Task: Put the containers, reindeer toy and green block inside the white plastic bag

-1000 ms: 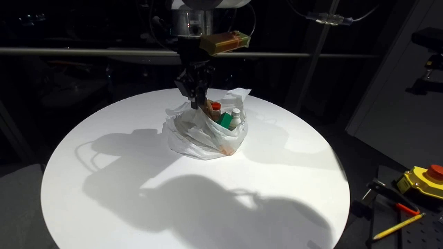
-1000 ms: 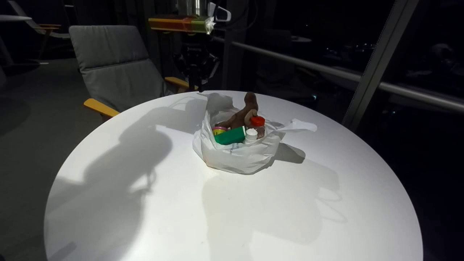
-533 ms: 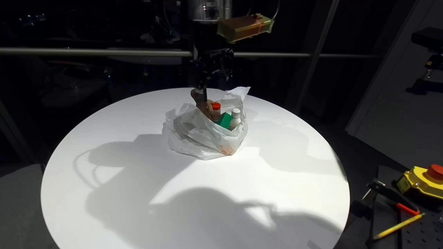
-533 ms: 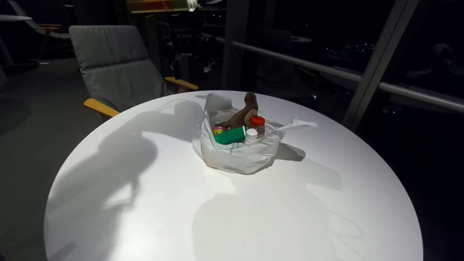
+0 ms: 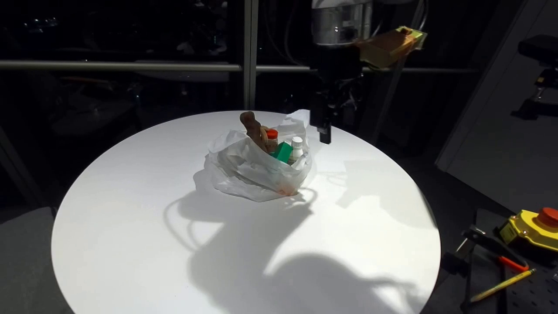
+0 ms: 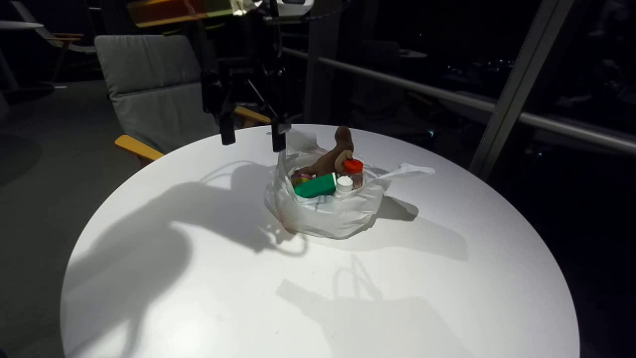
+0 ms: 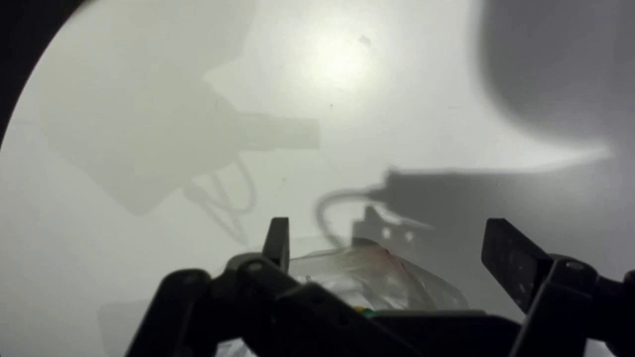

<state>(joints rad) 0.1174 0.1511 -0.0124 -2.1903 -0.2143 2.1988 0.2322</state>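
Note:
Crumpled in the middle of the table lies the white plastic bag [image 5: 248, 172], its mouth facing up. Inside it the reindeer toy [image 6: 330, 161] leans with its brown top poking above the rim. The containers stand around it: a red-capped bottle [image 6: 353, 171], a white-capped bottle [image 5: 297, 148] and a small round pot [image 6: 301, 179], partly hidden. Between them rests the green block [image 6: 316, 186], tilted. My gripper [image 6: 253, 138] hangs beside the bag, above the tabletop, apart from everything. In the wrist view the gripper [image 7: 389, 240] is wide open, with nothing held; a bag edge shows beyond.
The round white table [image 5: 130, 244] carries large arm shadows. A grey chair [image 6: 154, 89] with wooden armrests stands beyond its edge. A yellow and red emergency button box [image 5: 532, 229] and a yellow pencil [image 5: 502, 285] lie off the table on a dark surface. Windows lie behind.
My gripper has moved away from the toy's side, rightward past the bag in an exterior view, and its jaws have spread wide. The bag and its contents stay where they were.

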